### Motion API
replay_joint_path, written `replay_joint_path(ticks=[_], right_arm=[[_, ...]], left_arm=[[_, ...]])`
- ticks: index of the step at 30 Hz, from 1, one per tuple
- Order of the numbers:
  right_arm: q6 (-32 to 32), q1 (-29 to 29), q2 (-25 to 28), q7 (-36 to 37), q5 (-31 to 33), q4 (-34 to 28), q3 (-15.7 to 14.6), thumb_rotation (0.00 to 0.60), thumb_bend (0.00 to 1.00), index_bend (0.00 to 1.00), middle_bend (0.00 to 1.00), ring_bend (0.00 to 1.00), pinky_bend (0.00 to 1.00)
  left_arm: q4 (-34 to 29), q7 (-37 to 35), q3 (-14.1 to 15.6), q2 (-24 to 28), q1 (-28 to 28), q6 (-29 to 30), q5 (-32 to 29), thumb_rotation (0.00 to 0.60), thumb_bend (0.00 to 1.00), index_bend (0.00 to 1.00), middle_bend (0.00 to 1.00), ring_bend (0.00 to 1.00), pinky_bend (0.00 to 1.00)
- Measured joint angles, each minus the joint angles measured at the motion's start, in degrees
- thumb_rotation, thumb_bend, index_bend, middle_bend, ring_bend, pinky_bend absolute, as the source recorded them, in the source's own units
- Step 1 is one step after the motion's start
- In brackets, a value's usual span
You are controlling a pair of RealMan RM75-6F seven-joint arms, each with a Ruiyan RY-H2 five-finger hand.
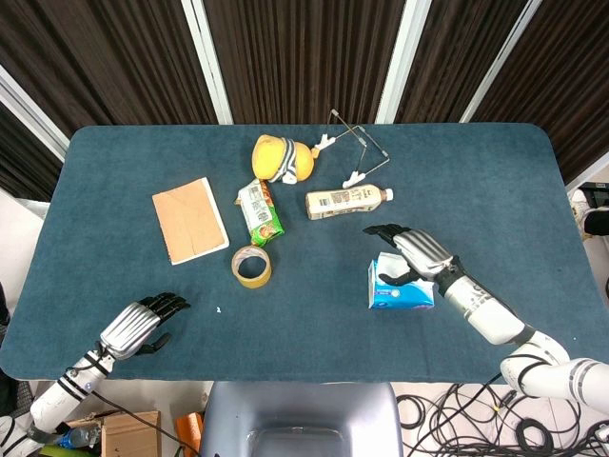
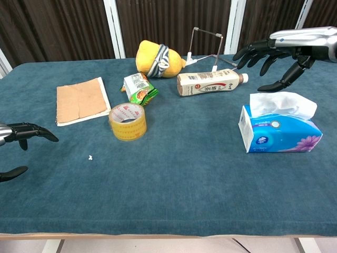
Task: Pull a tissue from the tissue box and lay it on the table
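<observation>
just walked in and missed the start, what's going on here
The right hand hovers open above the tissue box, not yet touching the tissue that sticks out of its top. The left hand rests at the table's near left corner, holding nothing. No tissue lies on the table so far.

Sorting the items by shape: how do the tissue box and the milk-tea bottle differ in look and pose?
The tissue box is blue and blocky, sitting upright with a white tissue sticking out; the bottle is beige, rounded, lying on its side with its cap on. The right hand hovers above the box, not the bottle. Both rest on the table.
</observation>
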Motion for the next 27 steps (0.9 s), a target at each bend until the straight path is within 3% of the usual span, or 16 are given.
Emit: replay_joint_path(ticks=[17, 27], right_arm=[[3.0, -1.3, 0.6, -1.3, 0.5, -1.3, -0.1, 0.6, 0.22, 0.2, 0.17, 0.13, 0.28], [7.6, -4.1, 1.4, -5.7, 2.6, -3.4, 0.6, 0.6, 0.22, 0.27, 0.17, 0.13, 0.28]], left_arm=[[-2.6, 2.7, 0.4, 2.2, -0.8, -1.3, -0.6, 0.6, 0.45, 0.23, 0.22, 0.18, 0.4], [-7.7, 10.5, -0.8, 6.1, 1.9, 0.0, -4.4, 0.6, 0.45, 0.25, 0.21, 0.18, 0.41]])
